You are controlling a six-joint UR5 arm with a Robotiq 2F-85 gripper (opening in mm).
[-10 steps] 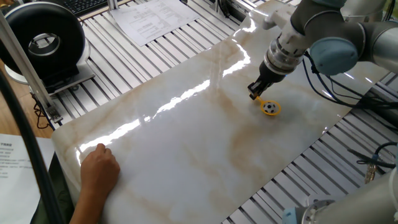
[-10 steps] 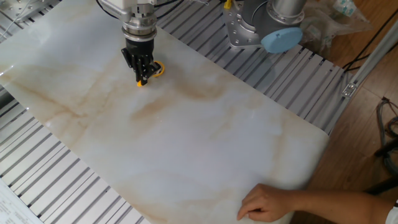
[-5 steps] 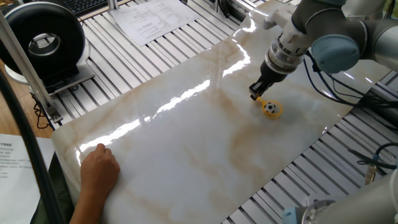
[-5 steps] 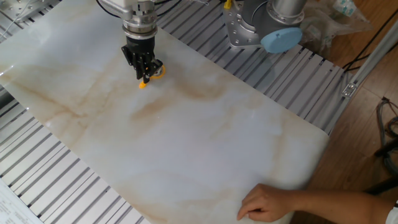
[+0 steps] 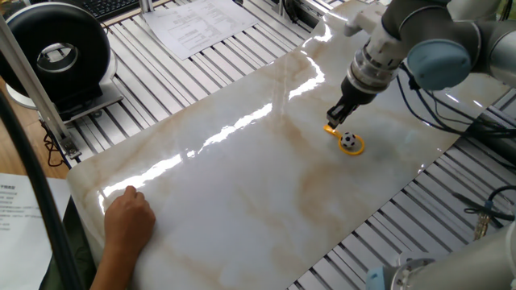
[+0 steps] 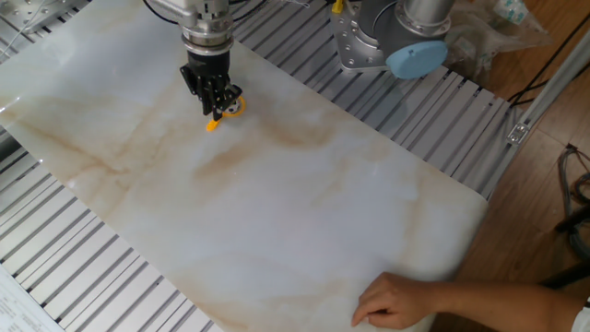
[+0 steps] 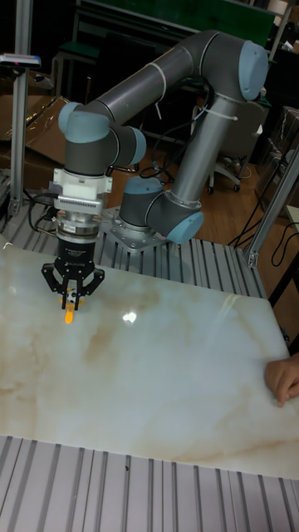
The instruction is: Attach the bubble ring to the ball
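The orange-yellow bubble ring [image 5: 355, 148] lies flat on the marble table, encircling the small black-and-white ball [image 5: 348, 140]. Its stub handle [image 5: 330, 128] points toward my gripper [image 5: 336, 116], which hovers just above the handle with its fingers slightly apart and nothing between them. In the other fixed view the gripper [image 6: 218, 103] hangs over the ring [image 6: 236, 107], with the handle tip [image 6: 212, 125] showing below the fingers. The ball is partly visible in the tall fixed view, seen through the gap between the fingers, with the orange handle below.
A person's hand [image 5: 129, 216] rests on the near corner of the marble slab [image 5: 242, 185]. A black round device [image 5: 56, 52] and papers [image 5: 197, 22] sit beyond the slab on the slatted table. The arm's base [image 6: 387, 41] stands at the slab's far edge.
The gripper has lifted a little off the stub handle and let it go. The ring and ball stay on the table, ring around the ball. The hand has not moved.
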